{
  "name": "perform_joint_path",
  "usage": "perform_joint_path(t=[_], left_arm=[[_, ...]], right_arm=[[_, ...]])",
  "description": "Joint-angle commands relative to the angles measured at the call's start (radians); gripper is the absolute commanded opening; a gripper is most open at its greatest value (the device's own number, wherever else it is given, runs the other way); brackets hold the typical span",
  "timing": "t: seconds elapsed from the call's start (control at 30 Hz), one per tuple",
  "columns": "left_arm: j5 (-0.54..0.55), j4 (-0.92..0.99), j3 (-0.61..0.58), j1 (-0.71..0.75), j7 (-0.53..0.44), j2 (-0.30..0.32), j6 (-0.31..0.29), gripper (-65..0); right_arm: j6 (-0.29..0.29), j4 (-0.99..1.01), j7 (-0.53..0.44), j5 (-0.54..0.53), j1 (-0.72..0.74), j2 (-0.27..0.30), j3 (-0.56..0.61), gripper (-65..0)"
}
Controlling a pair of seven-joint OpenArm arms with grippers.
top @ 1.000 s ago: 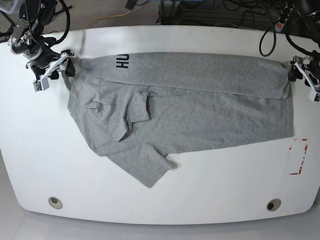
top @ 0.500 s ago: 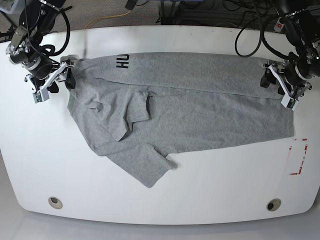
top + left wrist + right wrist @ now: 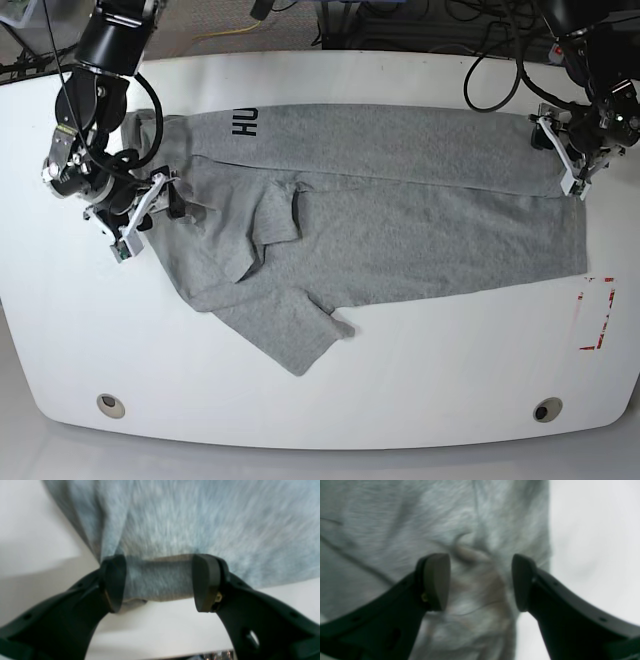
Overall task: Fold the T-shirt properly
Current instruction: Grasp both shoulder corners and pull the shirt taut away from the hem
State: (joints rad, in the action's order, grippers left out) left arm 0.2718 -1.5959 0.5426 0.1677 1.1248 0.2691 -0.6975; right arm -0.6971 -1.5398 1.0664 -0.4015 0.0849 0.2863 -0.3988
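Base view, read from nine o'clock across to three: the right gripper [image 3: 150, 207] sits at about nine o'clock over the T-shirt's [image 3: 400, 210] shoulder edge, its jaws parted with grey cloth between them. The T-shirt lies spread across the middle of the white table [image 3: 320, 390], folded lengthwise along its far side, with the black letters "HU" [image 3: 244, 122] showing at about eleven o'clock. One sleeve [image 3: 290, 335] points toward six o'clock, just left of centre. At about four o'clock near the table's edge lies a red-marked rectangle [image 3: 597, 313], apart from the cloth. The left gripper [image 3: 563, 155] hovers at about two o'clock above the shirt's folded corner.

Right wrist view: the right gripper [image 3: 481, 580] holds its pads apart, and wrinkled grey fabric fills the gap; the pads [image 3: 437, 580] do not visibly press it, so whether cloth is gripped cannot be told.

Left wrist view: the left gripper [image 3: 160, 580] also stands partly open, with a band of the shirt's edge [image 3: 157, 580] spanning from one pad to the other, bare table below.
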Motion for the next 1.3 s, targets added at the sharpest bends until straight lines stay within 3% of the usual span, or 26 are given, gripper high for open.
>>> perform_joint_path(t=[0.0, 0.13, 0.33, 0.47, 0.63, 0.93, 1.03, 1.13, 1.27], left_arm=[[-0.009, 0.015, 0.004, 0.014, -0.036, 0.031, -0.001, -26.5], [-0.013, 0.006, 0.010, 0.042, -0.044, 0.032, -0.001, -26.5], [-0.013, -0.008, 0.014, 0.062, -0.042, 0.051, -0.001, -26.5], [-0.013, -0.011, 0.014, 0.062, -0.042, 0.051, -0.001, -26.5], [-0.013, -0.005, 0.014, 0.060, -0.044, 0.051, -0.001, -26.5], [-0.013, -0.008, 0.014, 0.060, -0.044, 0.052, -0.001, -26.5], [-0.015, -0.005, 0.014, 0.062, -0.044, 0.060, -0.001, -26.5], [-0.015, -0.004, 0.007, 0.062, -0.044, 0.078, -0.001, -26.5], [-0.015, -0.004, 0.010, 0.065, -0.044, 0.086, -0.001, -26.5]], right_arm=[[-0.001, 0.046, -0.039, 0.049, 0.065, 0.009, -0.001, -27.7], [-0.001, 0.121, -0.073, 0.112, 0.120, 0.017, -0.001, -27.7], [-0.001, -0.017, 0.045, 0.040, 0.043, 0.052, -0.024, -27.7], [-0.001, -0.156, 0.114, -0.007, -0.072, 0.041, -0.104, -27.7], [-0.001, -0.273, 0.137, -0.014, -0.213, -0.014, -0.151, -27.7], [-0.001, -0.282, 0.136, -0.015, -0.316, -0.048, -0.222, -28.4], [-0.001, -0.264, 0.134, -0.014, -0.328, -0.054, -0.223, -35.2], [-0.001, -0.206, 0.133, -0.014, -0.327, -0.052, -0.223, -46.3], [-0.001, -0.146, 0.113, -0.014, -0.328, -0.049, -0.222, -46.6]])
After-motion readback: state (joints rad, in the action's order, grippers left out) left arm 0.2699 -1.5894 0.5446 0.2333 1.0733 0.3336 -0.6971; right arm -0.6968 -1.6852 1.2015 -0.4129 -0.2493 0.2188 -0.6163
